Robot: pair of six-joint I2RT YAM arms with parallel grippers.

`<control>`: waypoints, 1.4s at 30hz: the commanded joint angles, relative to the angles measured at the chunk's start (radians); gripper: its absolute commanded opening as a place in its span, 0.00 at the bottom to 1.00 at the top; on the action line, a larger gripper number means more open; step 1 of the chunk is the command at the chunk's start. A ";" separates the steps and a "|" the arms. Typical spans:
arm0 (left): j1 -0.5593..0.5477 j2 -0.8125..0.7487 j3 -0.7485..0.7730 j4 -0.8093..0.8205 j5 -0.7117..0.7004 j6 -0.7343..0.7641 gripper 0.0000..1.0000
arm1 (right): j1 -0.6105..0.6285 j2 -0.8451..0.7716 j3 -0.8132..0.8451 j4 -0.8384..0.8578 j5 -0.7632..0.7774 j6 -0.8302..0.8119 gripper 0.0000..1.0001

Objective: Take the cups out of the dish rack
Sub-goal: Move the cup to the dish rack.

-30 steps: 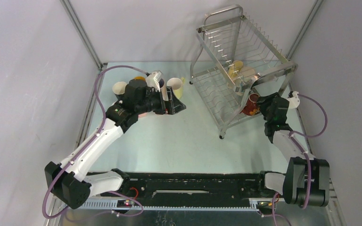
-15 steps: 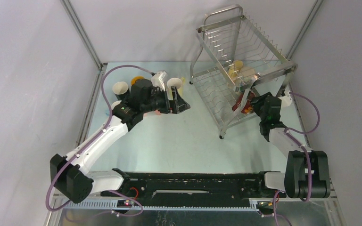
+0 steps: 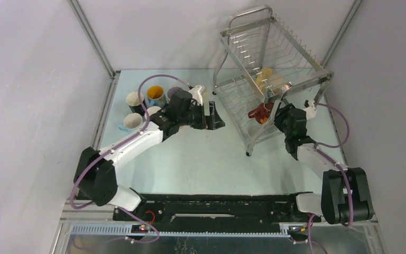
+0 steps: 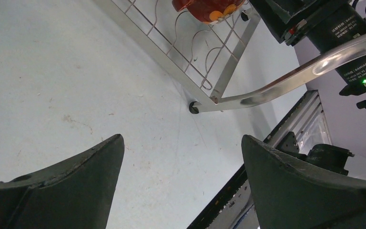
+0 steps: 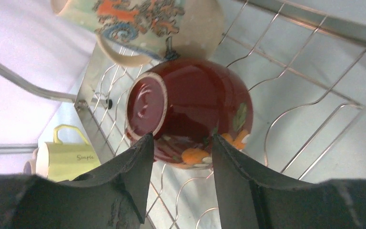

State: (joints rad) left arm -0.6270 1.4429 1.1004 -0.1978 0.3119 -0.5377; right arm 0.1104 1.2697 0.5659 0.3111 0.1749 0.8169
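**Right gripper is at the dark red mug in the rack; left gripper gapes empty beside it**

From where I stand, the dish rack (image 3: 302, 82) sits at the far right of the table (image 3: 201, 153), and everything else falls into place around it. The right gripper (image 3: 271, 112) reaches into the rack's lower tier from the rack's right side. Its two fingers are half open at the near part of the dark red mug (image 5: 190, 109). The mug is tipped over, with its base ring facing the wrist camera and orange flowers showing on its side. It rests on the wire.

Deeper in the same tier, just beyond the red one, lies a patterned cream mug (image 5: 133, 14). A yellow mug (image 5: 69, 157) shows through the wires, standing outside the rack.

The left gripper (image 3: 215, 115) hovers just off the rack's left side. Its jaws are spread wide and hold nothing, with bare table under them and the rack's front foot ahead. Farther left of the rack, a cluster of mugs (image 3: 155, 95) stands upright on the table.
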 commanded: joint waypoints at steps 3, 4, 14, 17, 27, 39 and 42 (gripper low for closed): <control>-0.025 0.048 0.129 0.070 -0.030 0.079 0.99 | -0.069 -0.043 0.042 -0.006 -0.025 0.007 0.56; -0.026 0.063 0.136 0.072 -0.033 0.095 0.99 | -0.076 -0.048 0.042 -0.005 -0.023 0.009 0.57; -0.027 0.212 0.263 0.085 0.001 0.325 0.96 | -0.103 0.058 0.075 0.096 -0.020 0.057 0.58; -0.028 0.259 0.300 0.109 0.024 0.356 0.93 | -0.103 0.080 0.075 0.126 -0.003 0.065 0.57; -0.044 0.357 0.341 0.230 0.011 0.413 0.91 | -0.130 0.158 0.065 0.235 0.051 0.162 0.52; -0.048 0.455 0.367 0.365 0.042 0.522 0.86 | -0.116 0.292 0.120 0.294 -0.050 0.126 0.50; -0.048 0.485 0.397 0.367 0.037 0.536 0.85 | -0.112 0.302 0.121 0.277 -0.086 0.120 0.49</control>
State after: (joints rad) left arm -0.6678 1.8999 1.4044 0.0952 0.3302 -0.0593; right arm -0.0006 1.5421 0.6518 0.5877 0.1848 0.9634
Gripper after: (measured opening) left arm 0.861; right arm 0.499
